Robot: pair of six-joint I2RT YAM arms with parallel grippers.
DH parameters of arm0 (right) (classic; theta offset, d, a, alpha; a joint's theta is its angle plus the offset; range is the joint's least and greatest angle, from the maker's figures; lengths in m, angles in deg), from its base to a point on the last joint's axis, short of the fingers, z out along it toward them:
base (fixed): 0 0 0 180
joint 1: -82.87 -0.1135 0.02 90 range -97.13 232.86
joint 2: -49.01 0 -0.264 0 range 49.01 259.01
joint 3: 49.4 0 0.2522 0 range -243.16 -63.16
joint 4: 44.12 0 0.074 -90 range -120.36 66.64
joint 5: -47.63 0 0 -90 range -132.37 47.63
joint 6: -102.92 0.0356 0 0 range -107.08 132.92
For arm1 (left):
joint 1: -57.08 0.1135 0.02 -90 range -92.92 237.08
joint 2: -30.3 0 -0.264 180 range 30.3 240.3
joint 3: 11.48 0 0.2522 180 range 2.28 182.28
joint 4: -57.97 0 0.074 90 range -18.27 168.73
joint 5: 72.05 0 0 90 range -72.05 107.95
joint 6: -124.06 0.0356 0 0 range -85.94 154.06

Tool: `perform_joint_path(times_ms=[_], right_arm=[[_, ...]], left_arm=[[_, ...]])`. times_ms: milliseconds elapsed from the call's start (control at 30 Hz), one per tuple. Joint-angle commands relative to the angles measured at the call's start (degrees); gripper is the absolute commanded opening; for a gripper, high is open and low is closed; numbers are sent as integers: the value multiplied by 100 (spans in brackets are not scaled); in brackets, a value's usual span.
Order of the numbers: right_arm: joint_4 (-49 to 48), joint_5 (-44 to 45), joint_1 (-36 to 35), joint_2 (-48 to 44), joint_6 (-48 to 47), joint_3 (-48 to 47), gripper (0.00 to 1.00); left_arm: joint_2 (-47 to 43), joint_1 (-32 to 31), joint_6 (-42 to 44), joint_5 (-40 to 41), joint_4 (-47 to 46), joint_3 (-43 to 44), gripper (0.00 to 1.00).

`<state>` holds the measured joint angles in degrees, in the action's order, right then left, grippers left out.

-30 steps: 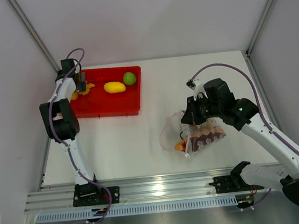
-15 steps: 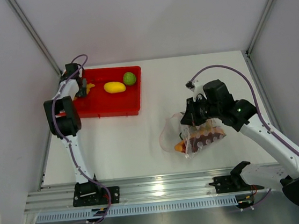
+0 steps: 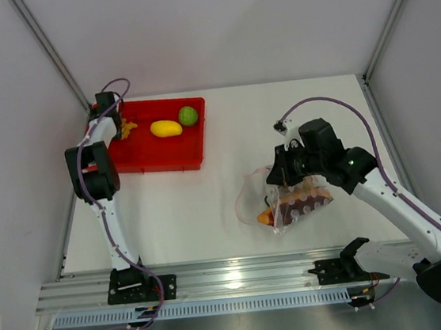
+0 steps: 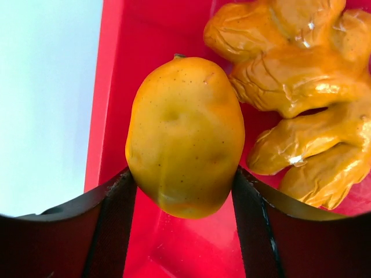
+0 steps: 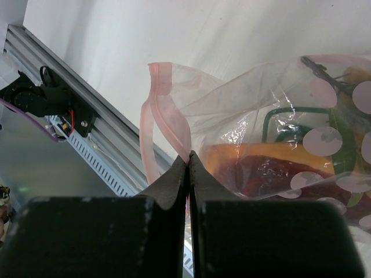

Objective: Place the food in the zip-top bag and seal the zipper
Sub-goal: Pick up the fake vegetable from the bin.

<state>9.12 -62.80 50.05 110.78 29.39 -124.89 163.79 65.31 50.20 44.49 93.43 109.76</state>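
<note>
My left gripper (image 3: 117, 126) is at the far left end of the red tray (image 3: 156, 158). In the left wrist view its fingers (image 4: 184, 179) press both sides of a yellow-orange mango (image 4: 184, 127), beside knobbly orange pieces (image 4: 301, 104). A yellow lemon (image 3: 166, 128) and a green lime (image 3: 188, 115) lie in the tray. My right gripper (image 3: 279, 176) is shut (image 5: 188, 157) on the pink zipper strip (image 5: 168, 110) of the clear zip-top bag (image 3: 292, 200). It holds the mouth open to the left. Orange, dark brown and green-leaved food (image 5: 272, 168) lies inside the bag.
The red tray sits at the table's back left, close to the left wall. A metal rail (image 3: 241, 272) runs along the near edge, also seen in the right wrist view (image 5: 98, 133). White tabletop (image 3: 209, 206) lies between tray and bag.
My left wrist has turned and moved lower and slightly toward the front. The tray, lemon and lime have slid slightly left. My right gripper and the bag have barely moved.
</note>
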Motion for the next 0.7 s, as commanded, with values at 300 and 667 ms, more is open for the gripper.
perform_joint_path(times_ms=[300, 667], right_arm=[[-266, 12, 12, 45, 40, -32, 0], [-108, 205, 30, -105, 163, -181, 0]], left_arm=[[-1096, 39, -471, -175, -824, -1430, 4], [-2599, -278, -1067, 175, -948, -2732, 1]])
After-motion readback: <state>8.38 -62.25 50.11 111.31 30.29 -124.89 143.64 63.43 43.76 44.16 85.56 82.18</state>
